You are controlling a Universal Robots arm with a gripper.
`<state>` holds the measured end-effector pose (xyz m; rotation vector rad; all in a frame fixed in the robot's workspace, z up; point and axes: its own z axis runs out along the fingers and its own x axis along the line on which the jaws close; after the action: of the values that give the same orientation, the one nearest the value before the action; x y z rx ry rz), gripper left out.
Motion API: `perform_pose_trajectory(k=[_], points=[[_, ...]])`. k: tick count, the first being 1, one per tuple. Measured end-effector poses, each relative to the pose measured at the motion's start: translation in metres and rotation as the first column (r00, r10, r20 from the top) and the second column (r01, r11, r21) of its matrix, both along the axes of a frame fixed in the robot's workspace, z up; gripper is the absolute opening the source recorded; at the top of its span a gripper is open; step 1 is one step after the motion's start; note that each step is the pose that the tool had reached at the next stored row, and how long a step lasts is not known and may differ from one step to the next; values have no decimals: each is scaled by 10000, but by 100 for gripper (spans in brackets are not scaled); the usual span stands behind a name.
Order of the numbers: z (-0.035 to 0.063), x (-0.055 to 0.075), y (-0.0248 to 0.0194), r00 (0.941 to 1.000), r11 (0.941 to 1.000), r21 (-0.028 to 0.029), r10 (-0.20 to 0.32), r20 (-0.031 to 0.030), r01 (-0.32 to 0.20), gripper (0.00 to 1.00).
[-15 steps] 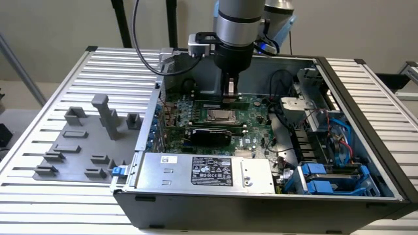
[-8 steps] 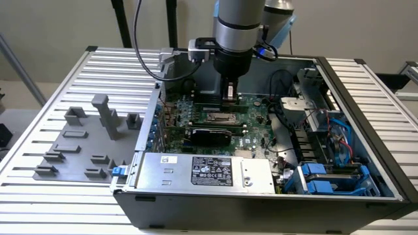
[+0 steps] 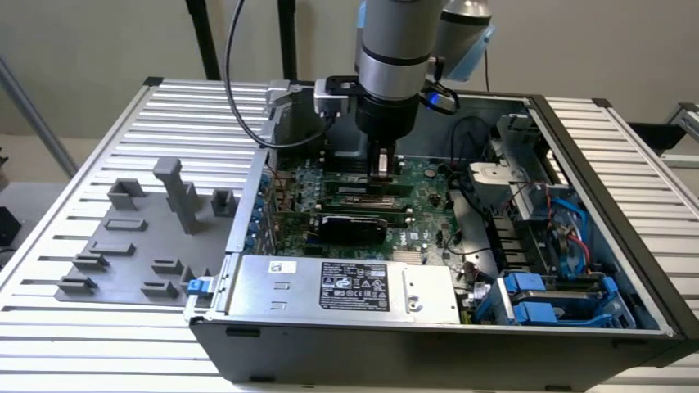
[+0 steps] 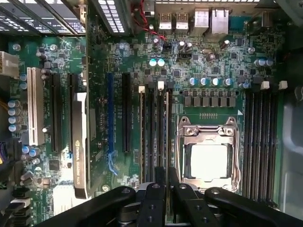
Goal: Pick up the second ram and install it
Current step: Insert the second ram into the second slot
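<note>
Reaching down into the open computer case [image 3: 611, 164], the gripper [image 3: 382, 168] hangs just above the motherboard [image 3: 421, 196], its fingers [image 4: 156, 184] drawn close together on the second ram [image 4: 164, 137], which is held on edge above the memory slots beside the silver processor socket [image 4: 208, 158]. Most of the stick is seen only edge-on between neighbouring slots, and its near end is hidden behind the black finger links, so how high it is held cannot be told. Grey fixture blocks [image 3: 142, 237] sit outside the case at the exterior view's left.
</note>
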<state>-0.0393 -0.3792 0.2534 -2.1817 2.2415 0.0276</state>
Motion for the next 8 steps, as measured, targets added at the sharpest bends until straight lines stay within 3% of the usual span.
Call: perform_pose_trajectory(k=[8], points=[[-146, -17, 0, 10000, 10000, 1, 0, 1, 0, 0]])
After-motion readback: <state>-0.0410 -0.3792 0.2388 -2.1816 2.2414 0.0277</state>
